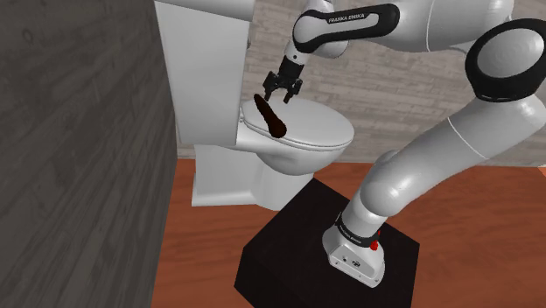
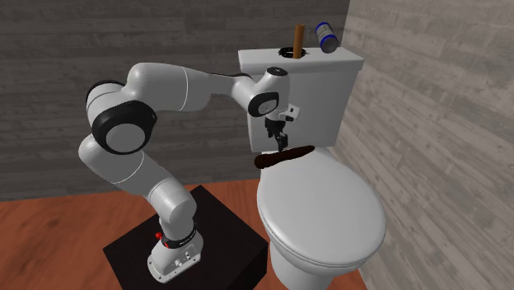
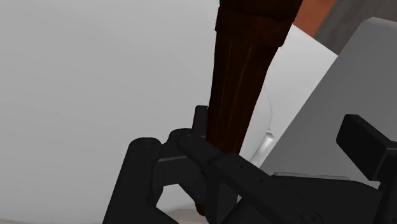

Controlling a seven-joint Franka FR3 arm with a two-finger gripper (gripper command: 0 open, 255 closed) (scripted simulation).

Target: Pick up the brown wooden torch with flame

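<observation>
The dark brown torch (image 1: 272, 116) lies across the back of the closed white toilet lid (image 1: 311, 129), near the hinge. Seen from the second exterior view, the torch (image 2: 285, 156) stretches sideways in front of the tank. My black gripper (image 1: 283, 91) hangs just over the torch's upper end, fingers pointing down at it (image 2: 278, 145). In the wrist view the torch shaft (image 3: 240, 89) runs away from the hand, close to one finger (image 3: 145, 167). The other finger (image 3: 366, 141) stands well apart from it. The gripper (image 3: 251, 137) is open and the fingers do not clasp the shaft.
The toilet tank (image 2: 317, 91) rises right behind the torch, with a brown cylinder (image 2: 297, 38) and a blue-and-white can (image 2: 326, 35) on top. Grey plank walls (image 1: 79, 149) close in beside the toilet. The black stand (image 1: 324, 249) sits on a red-brown floor (image 1: 464, 236).
</observation>
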